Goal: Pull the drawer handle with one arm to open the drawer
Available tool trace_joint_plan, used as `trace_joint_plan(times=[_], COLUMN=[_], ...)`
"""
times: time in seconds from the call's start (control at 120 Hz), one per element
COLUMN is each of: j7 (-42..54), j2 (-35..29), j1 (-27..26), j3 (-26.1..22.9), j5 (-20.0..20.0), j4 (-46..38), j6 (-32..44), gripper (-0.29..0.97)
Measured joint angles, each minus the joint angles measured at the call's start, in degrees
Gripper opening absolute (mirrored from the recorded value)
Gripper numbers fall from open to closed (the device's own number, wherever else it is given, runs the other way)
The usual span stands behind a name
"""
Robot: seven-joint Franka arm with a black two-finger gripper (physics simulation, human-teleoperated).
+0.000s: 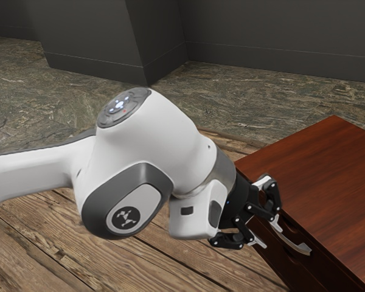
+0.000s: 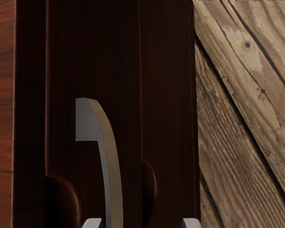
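Wooden plank floor (image 1: 48, 243), black two-finger hand (image 1: 263, 212) spread open astride curved grey metal handle (image 2: 107, 152), dark reddish wooden drawer (image 2: 85, 57) behind handle, nothing gripped.

I work in a plain indoor room. Dark grey walls (image 1: 267, 30) meet a mottled stone floor (image 1: 261, 97). My table (image 1: 30, 243) is rough wooden planks.

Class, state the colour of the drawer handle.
The drawer handle is silver-grey with a tan edge, clearest in the wrist view.
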Motion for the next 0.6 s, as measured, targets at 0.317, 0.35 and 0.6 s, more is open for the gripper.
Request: trace_joint_plan(times=[0.317, 0.35, 0.6], j7=[-1.2, -1.3, -1.8], j2=[2.1, 2.1, -3.4], j1=[0.1, 0.1, -1.1], j3=[0.1, 0.1, 0.1], j5=[-0.6, -0.6, 0.1], j4=[-0.1, -0.1, -5.4], j6=[0.4, 0.4, 0.3], gripper=[0.12, 0.10, -0.04])
